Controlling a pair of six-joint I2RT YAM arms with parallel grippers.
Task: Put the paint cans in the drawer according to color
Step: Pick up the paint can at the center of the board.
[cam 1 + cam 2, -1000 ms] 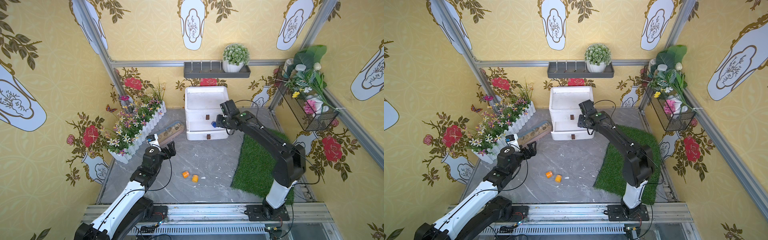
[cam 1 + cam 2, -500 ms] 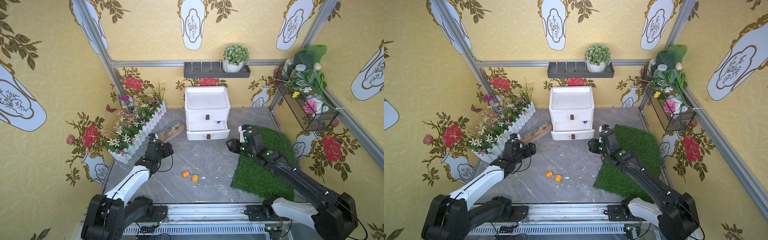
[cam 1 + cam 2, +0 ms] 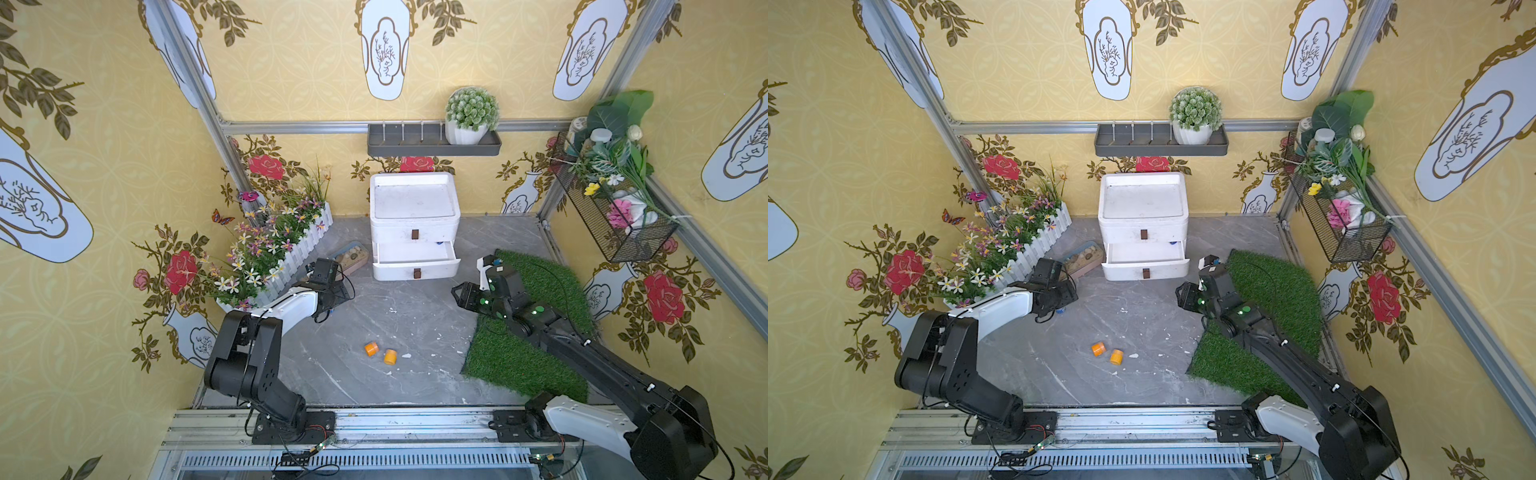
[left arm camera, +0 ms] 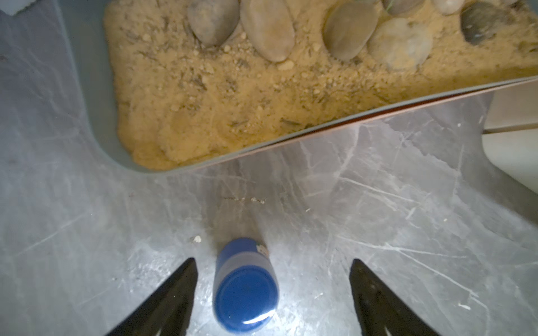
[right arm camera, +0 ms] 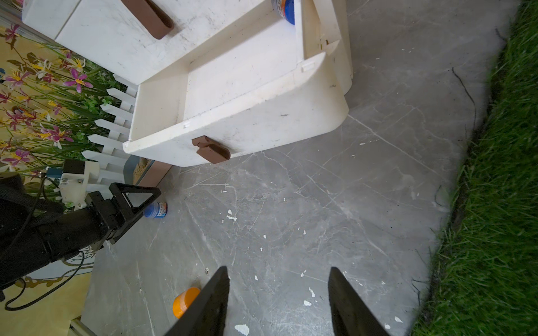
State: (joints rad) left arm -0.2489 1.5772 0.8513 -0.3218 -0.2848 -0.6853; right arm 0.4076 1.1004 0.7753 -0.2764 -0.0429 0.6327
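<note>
Right arm has been pulled back from the white two-drawer plastic cabinet [image 3: 413, 199]; left gripper [image 4: 272, 260] has been lowered near its front. Small blue cylindrical paint can [image 4: 244, 288] is straddled by parted jaws, untouched, nearer one finger: likely shoved or tipped on closing. Right gripper [image 5: 278, 270] jaws apart, empty.
</note>
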